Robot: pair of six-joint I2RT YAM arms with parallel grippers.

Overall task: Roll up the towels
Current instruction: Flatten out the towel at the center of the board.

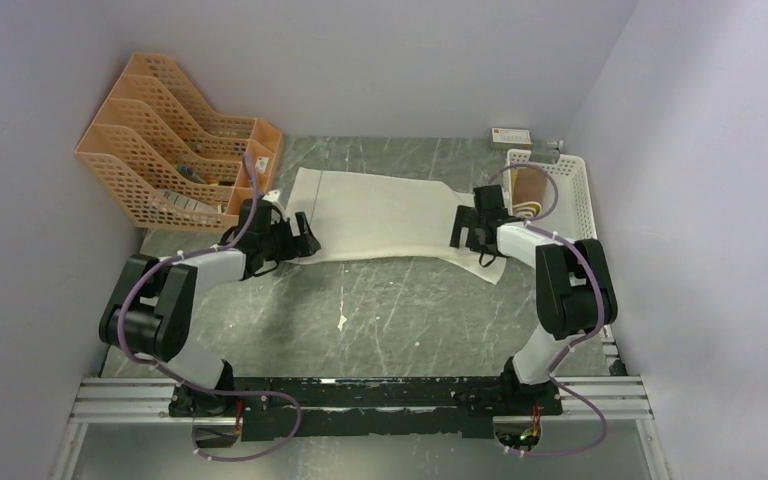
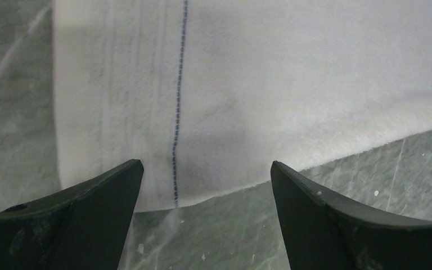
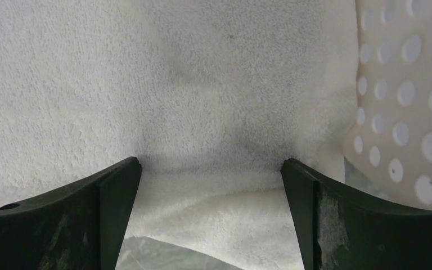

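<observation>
The cream-white towel (image 1: pixel 380 215) lies spread flat across the back middle of the table. My left gripper (image 1: pixel 308 243) stands open at its near left corner; in the left wrist view the towel's (image 2: pixel 287 73) near hem, with a dark stitched line, lies between the open fingers of the gripper (image 2: pixel 207 169). My right gripper (image 1: pixel 468 238) is open over the towel's right end, where a folded edge of towel (image 3: pixel 202 73) shows between the wide-apart fingers of the gripper (image 3: pixel 211 166). A brown towel (image 1: pixel 528 190) sits rolled in the white basket (image 1: pixel 575 195).
An orange stacked file rack (image 1: pixel 170 140) fills the back left corner. The perforated wall of the white basket (image 3: pixel 405 112) is close on the right of my right gripper. A small white box (image 1: pixel 512 135) sits at the back wall. Grey walls enclose the table.
</observation>
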